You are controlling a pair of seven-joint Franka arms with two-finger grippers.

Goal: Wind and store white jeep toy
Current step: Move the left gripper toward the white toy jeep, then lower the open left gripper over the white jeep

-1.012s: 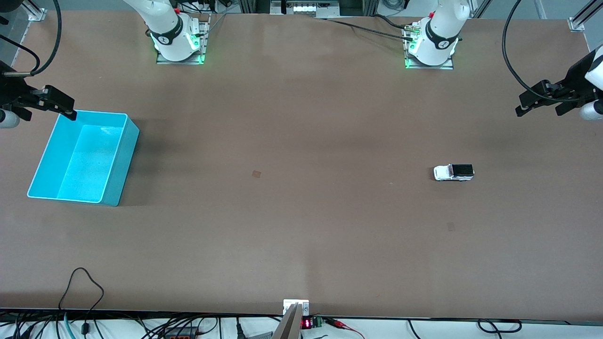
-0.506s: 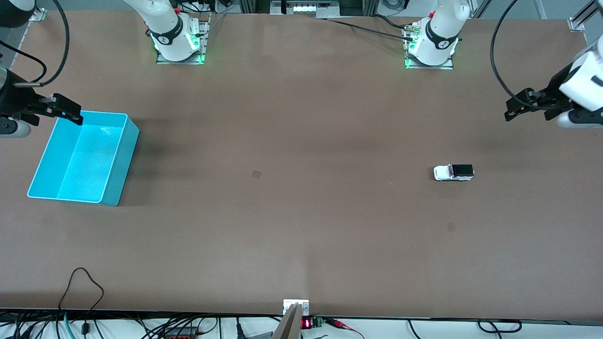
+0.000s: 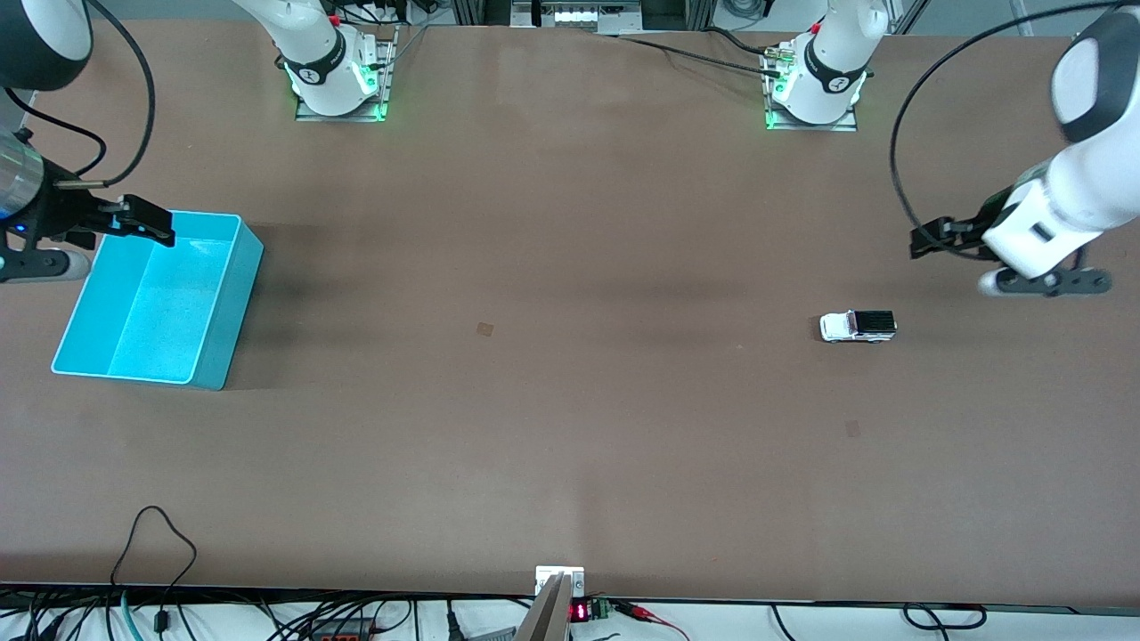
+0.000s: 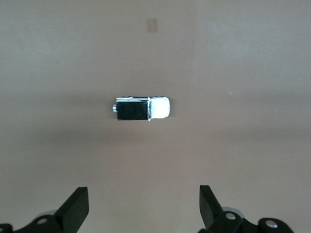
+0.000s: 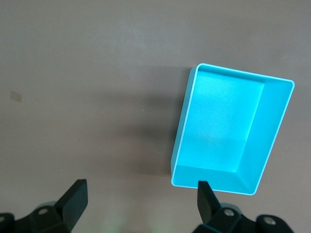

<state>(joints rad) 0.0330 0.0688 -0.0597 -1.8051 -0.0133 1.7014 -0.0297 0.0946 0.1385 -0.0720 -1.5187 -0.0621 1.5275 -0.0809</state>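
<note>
**Closing in on the jeep, jaws wide, nothing held yet**

Front view: the white jeep toy sits on its wheels on the bare brown table, right of centre in the frame, toward my left arm's end. My left gripper is at the right edge of the frame, up in the air over the table just above and to the right of the jeep in the picture. A second ago it hung higher in the frame and nearer the edge, so I have swung it in toward the toy. My right gripper is at the left edge, over the top rim of the turquoise bin; it too has crept inward along that rim. The jeep and the bin have not moved.

Left wrist view: the jeep lies in the middle of the frame, black roof panel up, with my two fingertips spread wide at the bottom edge, clear of it (no contact).

Right wrist view: the bin fills the right half, empty, my right fingers spread wide below it.

I judge the task barely begun: winding and storing both remain, and my left arm's approach is the first step.
</note>
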